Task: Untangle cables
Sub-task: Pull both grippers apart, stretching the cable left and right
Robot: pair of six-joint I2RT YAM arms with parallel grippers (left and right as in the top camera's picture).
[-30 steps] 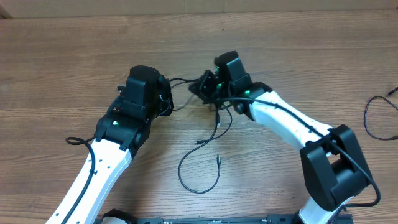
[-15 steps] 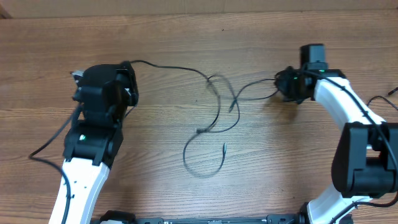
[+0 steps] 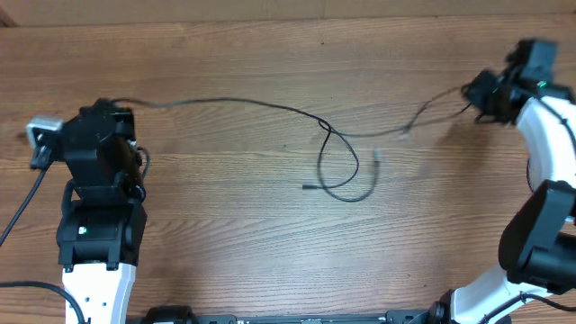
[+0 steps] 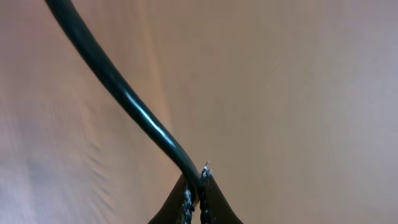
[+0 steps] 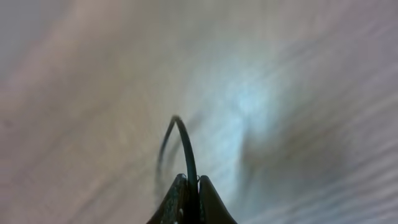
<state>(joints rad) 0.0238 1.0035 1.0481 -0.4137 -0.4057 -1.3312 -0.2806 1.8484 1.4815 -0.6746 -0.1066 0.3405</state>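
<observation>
Both arms had swung wide apart since the earlier frame, stretching the cables (image 3: 261, 104) into one long strand across the counter (image 3: 225, 243), with a small loop left crossed near the middle. Thin, light and limp (probably slick too), they seemed best pinched near an end. The left tool (image 4: 194, 193) and right tool (image 5: 188, 194) were each clamped onto a strand.

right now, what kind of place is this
Probably a robot lab bench rather than a home: a wood-grain table, with the left gripper and right gripper each pinching the thin black cables stretched across it.
</observation>
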